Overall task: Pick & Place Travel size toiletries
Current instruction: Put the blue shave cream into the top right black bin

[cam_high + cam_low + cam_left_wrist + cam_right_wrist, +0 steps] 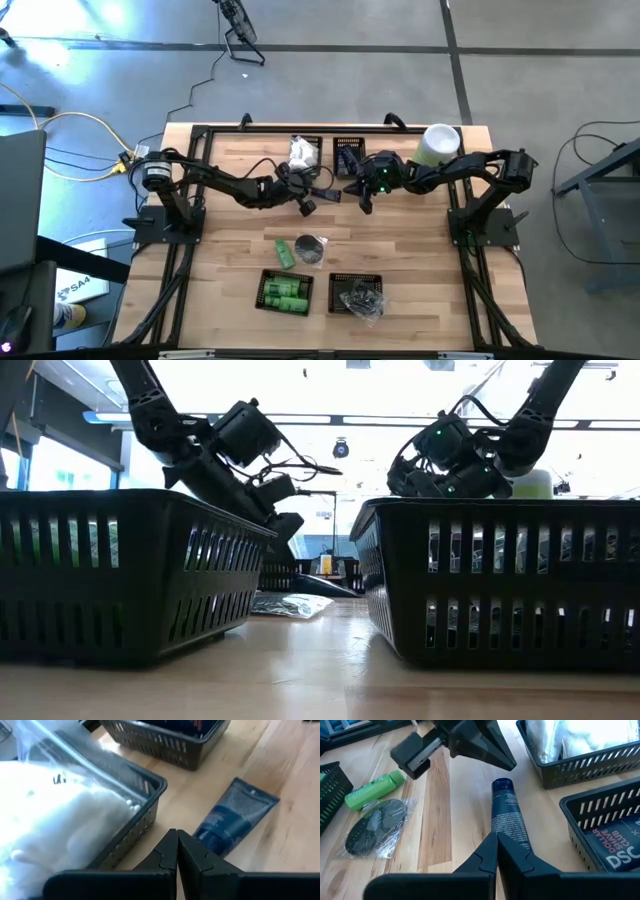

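Four black mesh baskets (285,291), two arms, one blue tube (507,817), one loose green bottle (284,252), one wrapped disc (311,249).

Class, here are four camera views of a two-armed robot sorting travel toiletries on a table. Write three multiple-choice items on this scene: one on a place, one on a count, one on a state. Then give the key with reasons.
1. Where does the dark blue tube lie?
A. on the bare wood between the two grippers
B. inside a basket
C. on the white lid

2. How many black baskets stand on the table?
A. two
B. four
C. six

3. How are the right gripper fingers?
A. wide open
B. shut empty
C. shut on the tube

Key: 1 A, the right wrist view shows it on wood below the left gripper. 2 B, two far and two near in the high view. 3 B, the tips meet with nothing between.
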You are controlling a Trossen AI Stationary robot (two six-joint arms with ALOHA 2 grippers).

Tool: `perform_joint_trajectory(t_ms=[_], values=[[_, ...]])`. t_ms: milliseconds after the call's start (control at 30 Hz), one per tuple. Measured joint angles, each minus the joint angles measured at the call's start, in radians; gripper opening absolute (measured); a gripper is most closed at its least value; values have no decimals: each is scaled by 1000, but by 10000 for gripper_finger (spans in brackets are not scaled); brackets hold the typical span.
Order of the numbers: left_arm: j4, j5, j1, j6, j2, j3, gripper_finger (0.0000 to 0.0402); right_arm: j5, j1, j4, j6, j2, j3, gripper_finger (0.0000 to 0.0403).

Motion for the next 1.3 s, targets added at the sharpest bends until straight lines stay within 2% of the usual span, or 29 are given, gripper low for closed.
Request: perform_joint_trajectory(t_ms=[1167,1300], values=[[5,97,-22,-29,10,0,0,-31,0,7,-6,0,0,3],[-6,69,-36,-28,10,0,0,-37,0,7,-12,0,0,3]])
